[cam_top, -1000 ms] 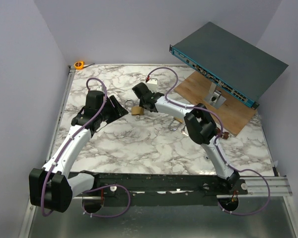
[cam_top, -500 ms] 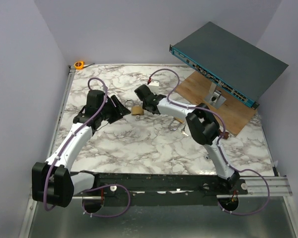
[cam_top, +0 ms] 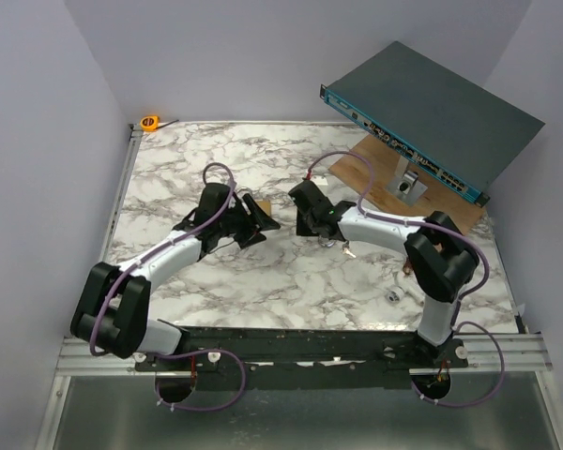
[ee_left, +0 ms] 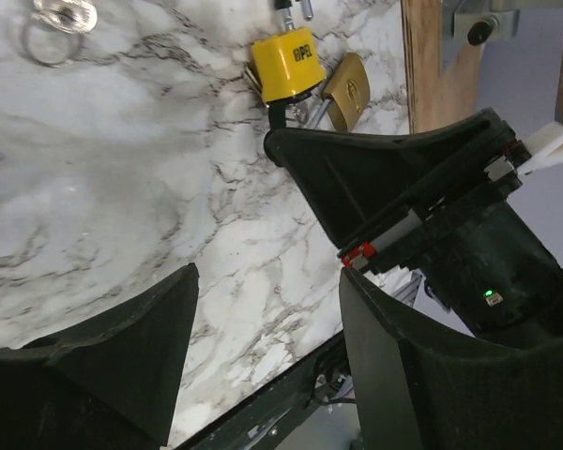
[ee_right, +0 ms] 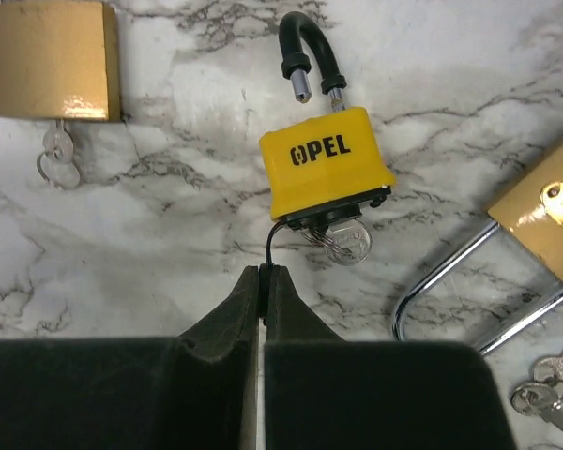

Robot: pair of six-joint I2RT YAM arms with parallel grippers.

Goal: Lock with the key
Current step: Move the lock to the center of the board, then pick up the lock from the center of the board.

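Right wrist: yellow padlock [ee_right: 327, 173] and its key [ee_right: 342, 241] just ahead of right gripper's [ee_right: 263, 274] closed jaws; left gripper's [ee_left: 230, 206] apart.

left arm [cam_top: 159, 258], right arm [cam_top: 380, 225] — white links, black joints | purple cable [cam_top: 211, 172] looped along each | fingers [ee_left: 113, 366] black, wedge-shaped | right gripper [ee_right: 263, 274] housing — red tab [ee_left: 357, 253], small green light [ee_left: 489, 298]

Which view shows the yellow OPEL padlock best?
Right wrist: the yellow padlock fills mid-frame, black shackle open, key at its base. Left wrist shows it small near the top edge; in the top view I cannot make it out.
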